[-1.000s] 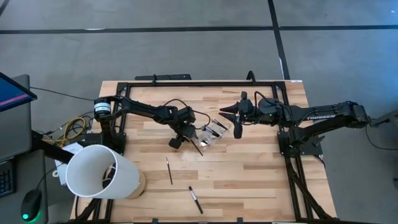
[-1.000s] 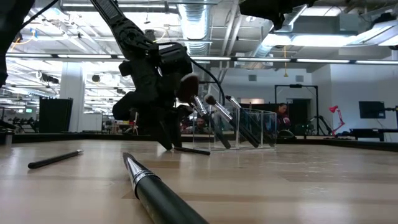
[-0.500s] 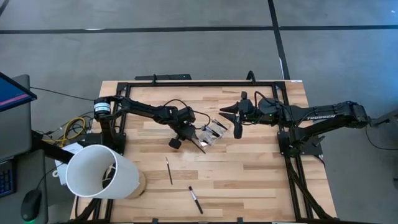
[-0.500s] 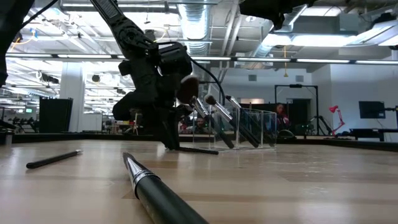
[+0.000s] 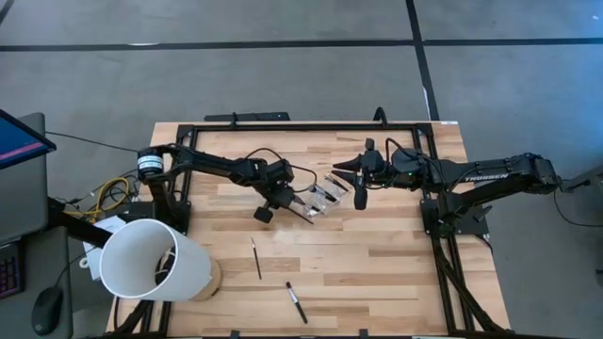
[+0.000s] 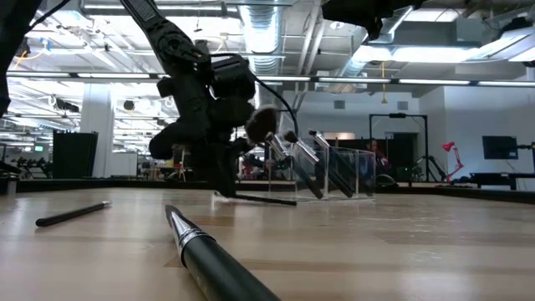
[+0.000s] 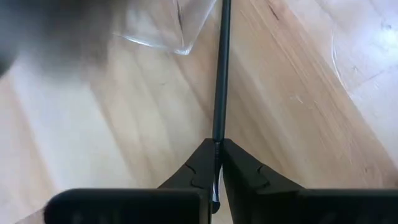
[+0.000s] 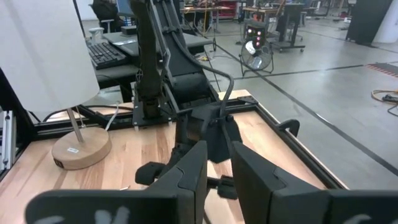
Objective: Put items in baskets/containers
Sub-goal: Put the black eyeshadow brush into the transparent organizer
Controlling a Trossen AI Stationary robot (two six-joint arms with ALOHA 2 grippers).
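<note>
Grey floor (image 5: pixel 283 75), industrial ceiling lights (image 6: pixel 468 81)

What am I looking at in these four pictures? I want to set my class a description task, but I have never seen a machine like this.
Two dark robot arms work at a wooden table. One picture looks straight down, one looks level across the tabletop, and two come from cameras on the arms' wrists. The left claw is shut on a thin dark stick, its far end reaching toward the clear plastic box, which already holds several makeup brushes. The right claw hovers beside the box with a narrow gap between its fingers. Two more sticks lie loose on the table, near a large white cylinder.
</note>
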